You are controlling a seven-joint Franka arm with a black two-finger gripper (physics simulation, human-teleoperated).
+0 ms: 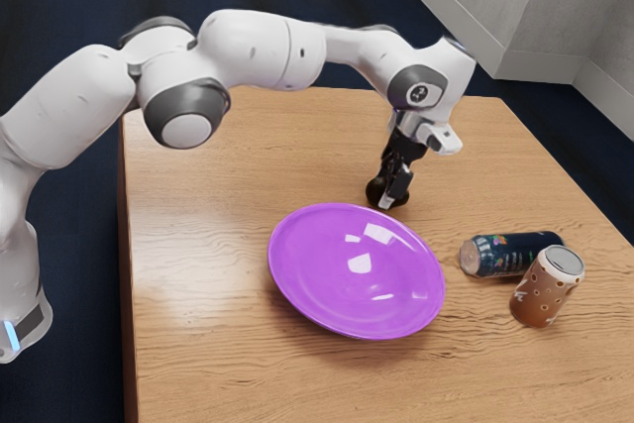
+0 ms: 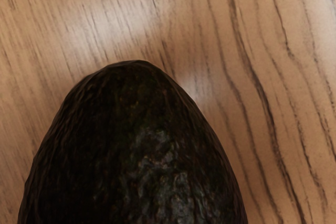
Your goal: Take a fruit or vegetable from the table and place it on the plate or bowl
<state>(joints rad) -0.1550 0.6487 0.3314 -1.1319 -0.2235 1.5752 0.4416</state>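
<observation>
1. Hard to make out: the avocado (image 1: 377,188) is mostly covered by the gripper (image 1: 393,193) in the exterior view, so it's just a dark lump sticking out on the side facing the arm's base. In the wrist view the avocado (image 2: 136,150) is cut off at the edge, with only its rounded, bumpy end visible over the wood grain.
2. Honestly can't tell whether the gripper is open or clamped on the avocado; it's down at desk level right on top of it, and that's all the angle gives.
3. Labels: the blue can (image 1: 510,253) has some colored print, but none of it is readable. The brown can (image 1: 547,287) has pale spots and no legible text.
4. The avocado sits on the desk (image 1: 218,324) directly under the hand, on the far side of the purple plate (image 1: 357,269) and just beside its rim, not on it.
5. The plate is around the middle of the desk. Both cans are toward the desk's edge at the exterior view's right, the blue one lying on its side, the brown one upright, close together.
</observation>
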